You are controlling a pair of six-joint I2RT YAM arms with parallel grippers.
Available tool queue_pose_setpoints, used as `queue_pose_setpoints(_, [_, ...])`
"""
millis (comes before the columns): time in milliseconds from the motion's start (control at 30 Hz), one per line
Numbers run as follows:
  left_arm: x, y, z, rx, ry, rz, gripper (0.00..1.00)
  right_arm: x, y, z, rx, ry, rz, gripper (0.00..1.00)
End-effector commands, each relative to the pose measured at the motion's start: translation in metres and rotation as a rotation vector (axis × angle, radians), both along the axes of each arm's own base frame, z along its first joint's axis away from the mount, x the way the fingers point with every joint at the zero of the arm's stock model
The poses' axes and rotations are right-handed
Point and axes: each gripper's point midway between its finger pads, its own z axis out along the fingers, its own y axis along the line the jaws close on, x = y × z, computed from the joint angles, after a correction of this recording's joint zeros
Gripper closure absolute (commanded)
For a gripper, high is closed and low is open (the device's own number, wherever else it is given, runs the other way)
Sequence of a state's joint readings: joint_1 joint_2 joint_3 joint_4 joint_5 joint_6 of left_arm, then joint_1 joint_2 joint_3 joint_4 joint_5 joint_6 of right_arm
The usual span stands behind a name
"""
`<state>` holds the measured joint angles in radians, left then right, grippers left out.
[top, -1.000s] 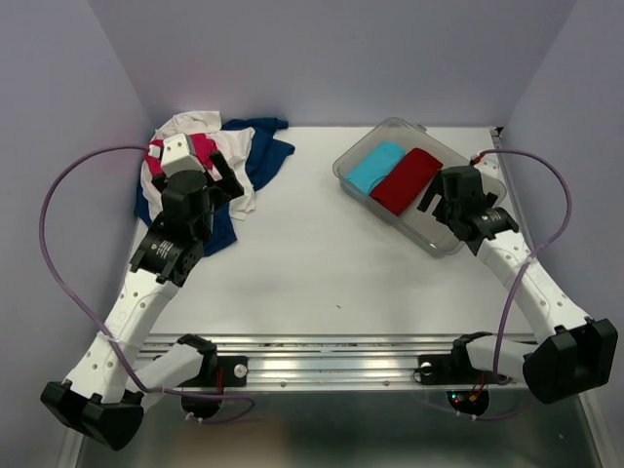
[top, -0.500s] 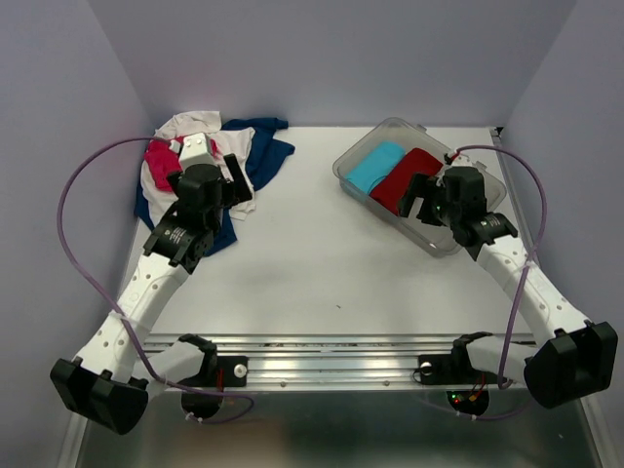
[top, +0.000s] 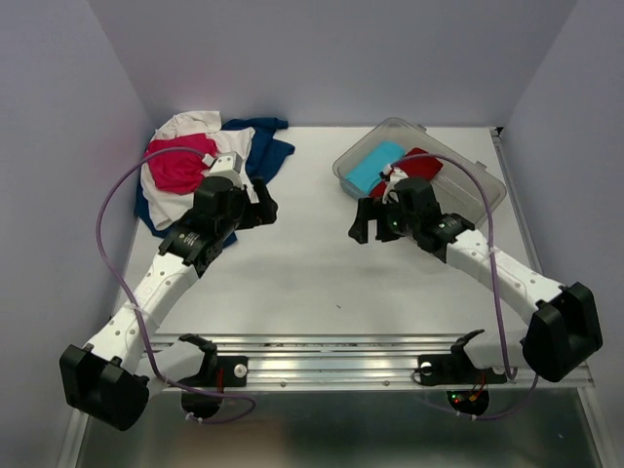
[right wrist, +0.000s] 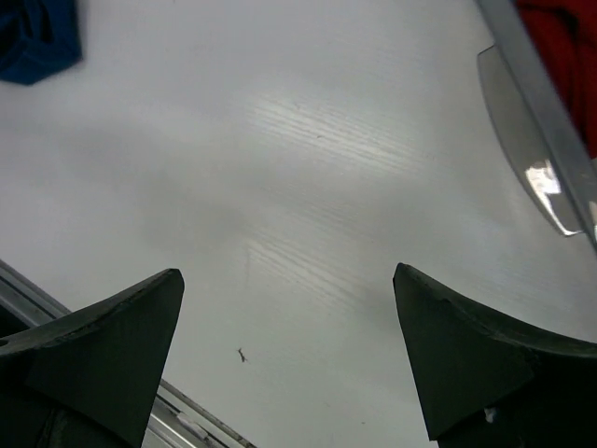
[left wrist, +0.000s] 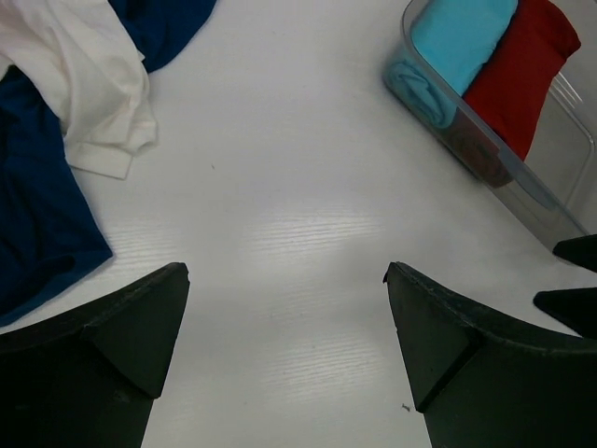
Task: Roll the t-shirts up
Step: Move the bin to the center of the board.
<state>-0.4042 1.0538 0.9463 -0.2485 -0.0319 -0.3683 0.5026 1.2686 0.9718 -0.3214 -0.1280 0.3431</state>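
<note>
Both tools released, nothing held. The left tool (top: 261, 203) and right tool (top: 367, 213) have their jaws spread wide; both wrist views show only bare worktop (top: 312, 273) between the fingers.

Task items: the t-shirts (top: 200, 156) lie in a loose, unrolled heap at the far left corner of the worktop. The pink-red tee (top: 175, 174) sits on top, the cream-white tee (top: 195, 125) is bunched behind and beside it, and the navy tee (top: 271, 148) spreads out underneath toward the middle. No tee is laid flat yet.

Finished goods: a clear bin (top: 478, 195) at far right holds a light-blue roll (top: 375, 166) and a darker red roll (top: 424, 161) side by side. My reading is that the bin is the drop-off and the heap the supply, with the open middle left as rolling space.

Pose: the left arm (top: 156, 283) reaches forward, its tool just beside the heap's near-right edge and pointing toward centre. The right arm (top: 497, 273) stretches inward, its tool just clear of the bin's left corner. The two tools face each other across the middle, well apart.

Judgement: this is between items, and the next step is fetching a tee.
</note>
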Motion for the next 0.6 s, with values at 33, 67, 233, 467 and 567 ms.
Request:
queue_pose_setpoints(33, [0.012, 0.000, 0.026, -0.045, -0.058, 0.040, 0.01, 0.014, 0.015, -0.001, -0.029, -0.022, 0.014, 0.00])
queue_pose_setpoints(67, [0.016, 0.006, 0.032, -0.029, -0.070, 0.078, 0.01, 0.017, 0.016, -0.010, -0.043, -0.002, 0.009, 0.00])
queue_pose_setpoints(233, [0.027, 0.033, 0.031, 0.039, -0.044, 0.225, 0.01, 0.036, 0.011, -0.032, -0.112, 0.024, -0.052, 0.00])
queue_pose_setpoints(467, [0.032, 0.057, 0.042, 0.057, -0.097, 0.353, 0.01, 0.073, 0.008, -0.049, -0.197, 0.026, -0.152, 0.00])
queue_pose_setpoints(567, [0.040, 0.072, 0.043, 0.078, -0.084, 0.383, 0.01, 0.090, -0.001, -0.049, -0.244, 0.000, -0.229, 0.00])
